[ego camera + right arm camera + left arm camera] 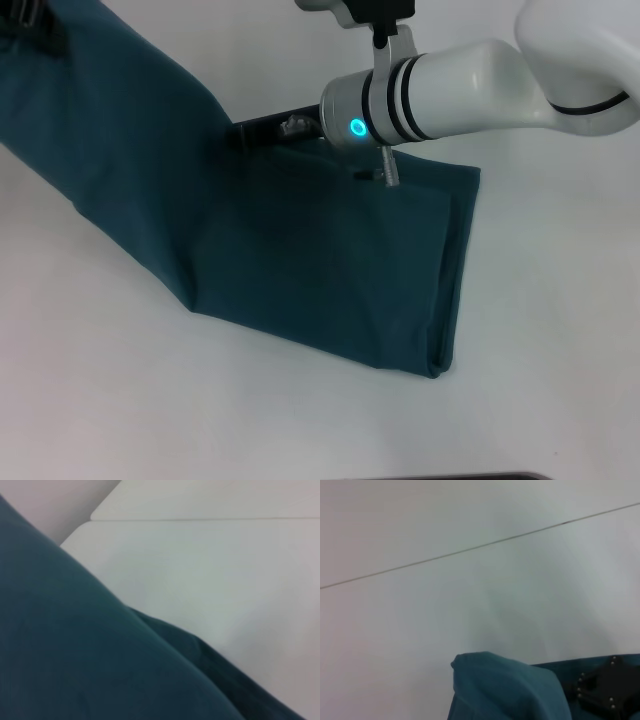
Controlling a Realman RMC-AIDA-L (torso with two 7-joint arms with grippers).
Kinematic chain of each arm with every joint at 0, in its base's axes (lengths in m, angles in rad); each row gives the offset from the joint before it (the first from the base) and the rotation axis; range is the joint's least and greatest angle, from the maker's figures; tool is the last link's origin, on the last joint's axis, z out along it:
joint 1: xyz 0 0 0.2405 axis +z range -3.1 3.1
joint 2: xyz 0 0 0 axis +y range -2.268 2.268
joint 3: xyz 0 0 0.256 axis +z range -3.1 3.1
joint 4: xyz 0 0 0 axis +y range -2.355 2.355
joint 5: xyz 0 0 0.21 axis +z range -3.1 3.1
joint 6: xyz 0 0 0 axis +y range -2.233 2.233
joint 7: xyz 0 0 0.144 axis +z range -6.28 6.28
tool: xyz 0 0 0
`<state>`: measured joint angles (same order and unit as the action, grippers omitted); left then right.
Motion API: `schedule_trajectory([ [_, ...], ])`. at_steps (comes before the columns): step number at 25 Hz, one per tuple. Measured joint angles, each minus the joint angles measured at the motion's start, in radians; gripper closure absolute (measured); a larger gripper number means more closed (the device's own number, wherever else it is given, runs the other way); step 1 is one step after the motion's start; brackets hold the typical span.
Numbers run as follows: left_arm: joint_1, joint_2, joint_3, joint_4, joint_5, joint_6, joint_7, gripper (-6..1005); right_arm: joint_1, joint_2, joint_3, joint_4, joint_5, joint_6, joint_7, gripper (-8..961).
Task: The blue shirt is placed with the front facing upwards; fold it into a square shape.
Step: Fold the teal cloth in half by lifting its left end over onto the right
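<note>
shirt: blue shirt [320, 260] on white table [560, 330], folded into long band, far-left end raised | right gripper [300, 128] at far edge, jaws' state cannot tell | left gripper: holding raised end | risk: layers slip, fold skews.

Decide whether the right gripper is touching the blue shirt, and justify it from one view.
Yes, it is touching. In the head view the right gripper sits at the blue shirt's far edge, its fingers pressed into the cloth.
</note>
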<state>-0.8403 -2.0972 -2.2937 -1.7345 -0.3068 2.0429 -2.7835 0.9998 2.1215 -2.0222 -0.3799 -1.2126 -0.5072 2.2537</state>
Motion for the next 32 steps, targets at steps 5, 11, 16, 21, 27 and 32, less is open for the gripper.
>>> schedule_trajectory([
  [5,0.000,-0.002,0.002,-0.006,-0.001,0.000,-0.008,911,0.006,0.000,-0.001,0.022,-0.007,0.021,0.007,937],
  [11,-0.001,0.000,0.003,-0.001,-0.002,0.000,-0.011,910,-0.035,-0.011,0.009,-0.012,0.002,0.018,0.002,934],
  [16,-0.002,-0.001,0.005,0.004,-0.002,-0.001,-0.012,911,-0.161,-0.082,0.126,-0.164,-0.093,-0.150,-0.072,923],
  [21,-0.021,-0.001,0.005,0.007,-0.014,0.011,-0.014,911,-0.287,-0.140,0.440,-0.222,-0.293,-0.355,-0.081,917],
  [27,-0.029,0.003,0.026,0.023,-0.096,0.016,-0.015,912,-0.371,-0.167,0.727,-0.257,-0.497,-0.492,-0.080,918],
  [32,-0.030,-0.008,0.093,0.060,-0.144,0.017,-0.016,911,-0.389,-0.161,0.808,-0.266,-0.588,-0.520,-0.084,918],
])
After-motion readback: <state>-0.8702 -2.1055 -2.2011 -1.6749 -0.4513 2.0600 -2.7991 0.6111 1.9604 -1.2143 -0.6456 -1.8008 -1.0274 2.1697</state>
